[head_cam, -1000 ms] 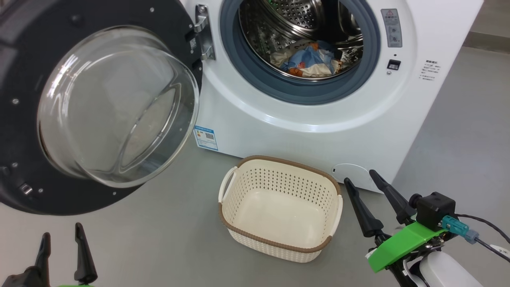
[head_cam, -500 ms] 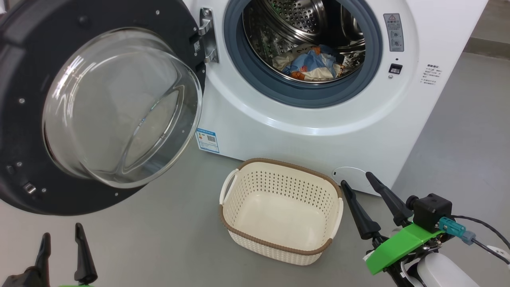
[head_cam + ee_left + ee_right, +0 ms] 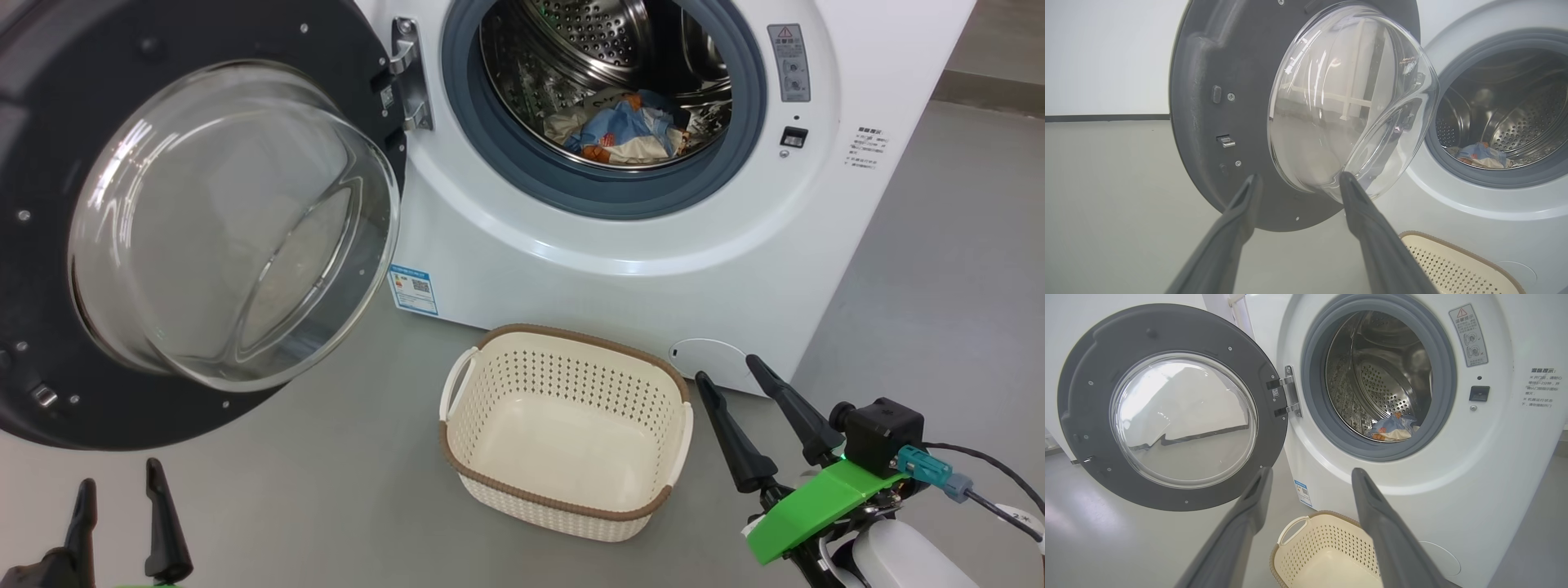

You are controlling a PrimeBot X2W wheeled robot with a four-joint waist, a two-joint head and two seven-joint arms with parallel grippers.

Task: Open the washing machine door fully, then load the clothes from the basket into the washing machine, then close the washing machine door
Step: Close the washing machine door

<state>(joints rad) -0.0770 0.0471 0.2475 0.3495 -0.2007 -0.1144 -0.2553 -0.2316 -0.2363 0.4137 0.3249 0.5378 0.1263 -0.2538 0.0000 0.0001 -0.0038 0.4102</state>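
Note:
The white washing machine (image 3: 653, 269) stands ahead with its black door (image 3: 49, 98) swung wide to the left, glass bowl bulging out. Blue and cream clothes (image 3: 624, 135) lie at the bottom of the steel drum (image 3: 571, 41). On the floor before the machine sits the cream basket (image 3: 563, 498), with nothing inside it. My left gripper (image 3: 116, 498) is open at the lower left, below the door. My right gripper (image 3: 729, 380) is open just right of the basket. The door (image 3: 1208, 81) and the clothes (image 3: 1480, 154) are in the left wrist view; the basket (image 3: 1327, 555) is in the right wrist view.
Grey floor (image 3: 326, 490) spreads around the basket and to the machine's right. The open door overhangs the floor on the left. A round white filter cap (image 3: 709, 359) sits low on the machine front, and a blue label (image 3: 412, 287) is near the door's lower edge.
The whole head view has shifted slightly, so the camera moved. Door, basket and clothes stay put. My right gripper has barely moved; both grippers remain open.

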